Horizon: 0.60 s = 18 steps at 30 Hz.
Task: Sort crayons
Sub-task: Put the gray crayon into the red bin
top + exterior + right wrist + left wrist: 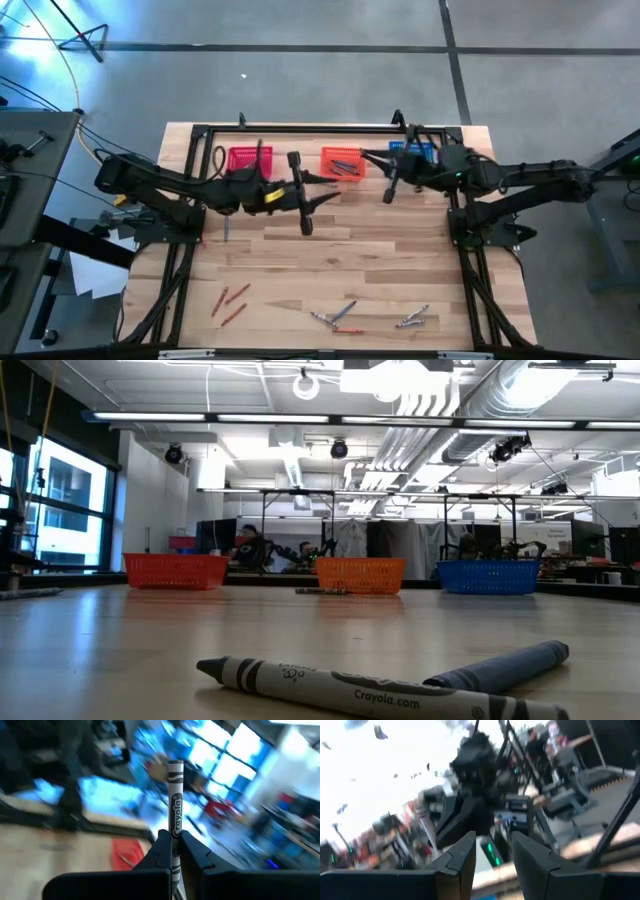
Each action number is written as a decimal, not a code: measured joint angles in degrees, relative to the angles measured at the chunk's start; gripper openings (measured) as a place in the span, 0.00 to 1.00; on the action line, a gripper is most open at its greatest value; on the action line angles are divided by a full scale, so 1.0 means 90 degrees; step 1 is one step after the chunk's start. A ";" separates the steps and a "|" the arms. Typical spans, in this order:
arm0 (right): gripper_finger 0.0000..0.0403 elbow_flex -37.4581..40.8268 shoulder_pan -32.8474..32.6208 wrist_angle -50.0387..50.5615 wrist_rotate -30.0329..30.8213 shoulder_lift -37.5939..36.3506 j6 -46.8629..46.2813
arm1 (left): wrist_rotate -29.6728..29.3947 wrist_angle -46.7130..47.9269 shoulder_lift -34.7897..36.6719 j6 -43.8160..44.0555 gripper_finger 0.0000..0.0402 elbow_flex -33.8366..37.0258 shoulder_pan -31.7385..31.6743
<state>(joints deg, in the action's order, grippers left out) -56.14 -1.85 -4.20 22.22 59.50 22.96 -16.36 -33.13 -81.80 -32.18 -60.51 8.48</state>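
Note:
My right gripper (175,836) is shut on a grey crayon (175,795) and hangs above the table between the orange basket (342,163) and the blue basket (412,152). My left gripper (492,840) is open with nothing between its fingers. It is raised in front of the orange basket and faces the other arm. Loose crayons lie flat near the table's front edge: red ones (230,300), grey and bluish ones (335,315), and more (412,320). A grey crayon (380,695) and a bluish one (500,665) fill the low view's foreground. My right gripper pinches the grey crayon between its two fingers at the wrapper's lower part (175,847). The crayon lies along the fingers, and its free end (175,767) sticks out well past the fingertips. It is lifted clear of the table.
Three mesh baskets stand in a row along the table's far edge, seen in the low view as red (175,570), orange (360,573) and blue (488,575). One crayon (322,591) lies before the orange basket, another (226,232) under the left arm. Bare wood (380,260) spans the middle.

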 joint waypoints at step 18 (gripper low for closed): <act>0.00 0.0002 0.0248 -0.0346 -0.1868 0.0380 -0.0668 | 0.0797 -0.0411 -0.0002 0.0223 0.30 -0.0002 -0.0248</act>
<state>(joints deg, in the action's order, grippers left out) -56.12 0.38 -7.32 5.41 62.92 16.95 -9.19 -36.82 -81.82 -30.17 -60.53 6.25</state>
